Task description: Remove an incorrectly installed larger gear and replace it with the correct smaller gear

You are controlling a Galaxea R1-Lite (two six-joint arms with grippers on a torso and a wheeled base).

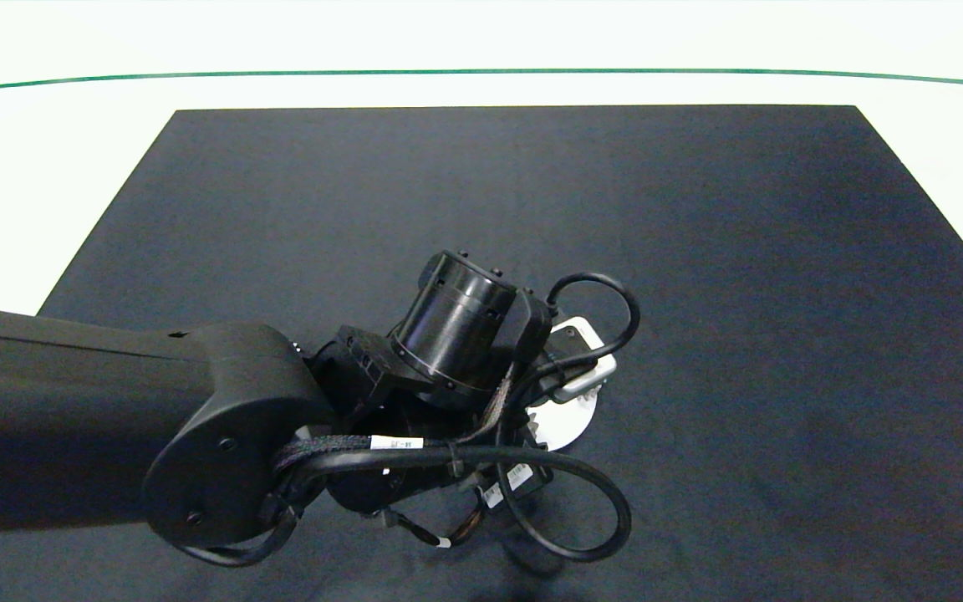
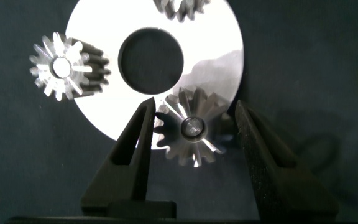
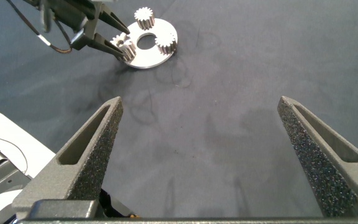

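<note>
Left gripper: fingers open, one on each side of a shiny silver metal gear with long pointed teeth; touch hard to tell.
Gear's place: between the fingers, at the edge of a flat round silver plate with a middle hole.
Small silver gear with short teeth: beside the plate's rim, away from the fingers.
Third gear: cut off.
Head view: left arm hides most of the plate.
Right gripper: fingers wide open above the dark counter, well apart.

My left gripper sits over the round plate near the middle of the mat, one finger on each side of a gear at the plate's rim. Another gear overhangs the edge, a third looks like it's at the far rim. My right gripper hangs well apart.
</note>
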